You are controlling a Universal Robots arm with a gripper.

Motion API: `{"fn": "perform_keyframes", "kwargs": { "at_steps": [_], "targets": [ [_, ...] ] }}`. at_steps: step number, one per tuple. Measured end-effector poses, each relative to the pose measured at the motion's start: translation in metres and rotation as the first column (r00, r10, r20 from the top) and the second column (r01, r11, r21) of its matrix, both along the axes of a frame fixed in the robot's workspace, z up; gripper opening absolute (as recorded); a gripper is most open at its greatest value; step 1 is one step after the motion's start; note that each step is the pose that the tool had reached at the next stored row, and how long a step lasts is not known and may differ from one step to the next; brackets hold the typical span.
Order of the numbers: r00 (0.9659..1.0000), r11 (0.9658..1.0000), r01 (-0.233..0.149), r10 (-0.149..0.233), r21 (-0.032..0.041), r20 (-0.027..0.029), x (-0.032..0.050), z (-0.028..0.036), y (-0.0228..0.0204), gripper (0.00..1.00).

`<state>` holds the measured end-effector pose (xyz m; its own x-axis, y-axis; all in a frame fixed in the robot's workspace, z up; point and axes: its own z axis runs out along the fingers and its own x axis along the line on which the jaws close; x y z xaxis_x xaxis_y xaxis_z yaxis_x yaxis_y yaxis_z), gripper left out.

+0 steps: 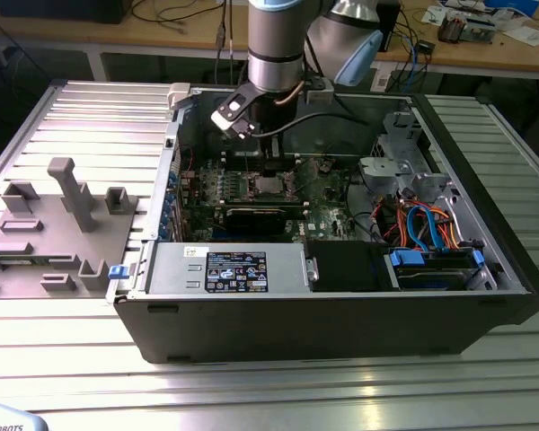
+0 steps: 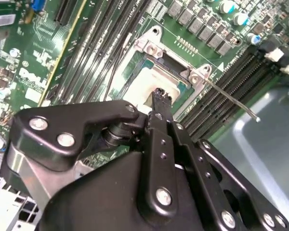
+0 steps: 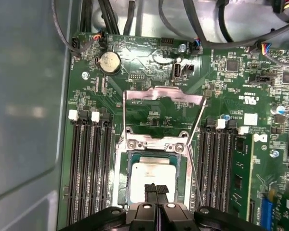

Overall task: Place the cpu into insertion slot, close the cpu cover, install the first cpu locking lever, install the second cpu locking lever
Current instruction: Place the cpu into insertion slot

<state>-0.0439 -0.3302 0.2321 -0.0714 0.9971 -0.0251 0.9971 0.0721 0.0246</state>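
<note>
Exterior view: gripper (image 1: 270,166) low inside the case (image 1: 341,305). Second wrist view: fingers (image 2: 160,103) together, tip over the cpu (image 2: 149,89). First wrist view: cpu (image 3: 151,173) seated in insertion slot (image 3: 120,178), cpu cover (image 3: 164,95) open. Likely stiff, light, fragile; you'd take its edges.

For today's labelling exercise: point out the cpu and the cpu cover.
cpu (image 3: 153,172): first wrist view, middle of its metal top.
cpu cover (image 3: 164,95): first wrist view, end bar of the raised frame.
</note>
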Motion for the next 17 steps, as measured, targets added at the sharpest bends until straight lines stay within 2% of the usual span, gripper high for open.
{"fn": "perform_keyframes", "kwargs": {
  "at_steps": [3,4,7,8,14,17],
  "targets": [
    [1.0,1.0,0.0,0.0,-0.0001,-0.0003,0.0002,0.0083,0.0,0.11],
    [1.0,1.0,0.0,0.0,0.0,-0.0002,0.0003,0.013,0.0,0.11],
    [1.0,1.0,0.0,0.0,-0.0001,-0.0003,0.0002,0.0215,-0.0001,0.11],
    [1.0,1.0,0.0,0.0,0.0,-0.0003,0.0003,0.0269,0.0,0.11],
    [1.0,1.0,0.0,0.0,-0.0001,-0.0003,0.0002,0.0457,-0.0001,0.11],
    [1.0,1.0,0.0,0.0,0.0009,-0.0002,0.0003,0.0465,0.0,0.11]
  ]
}}
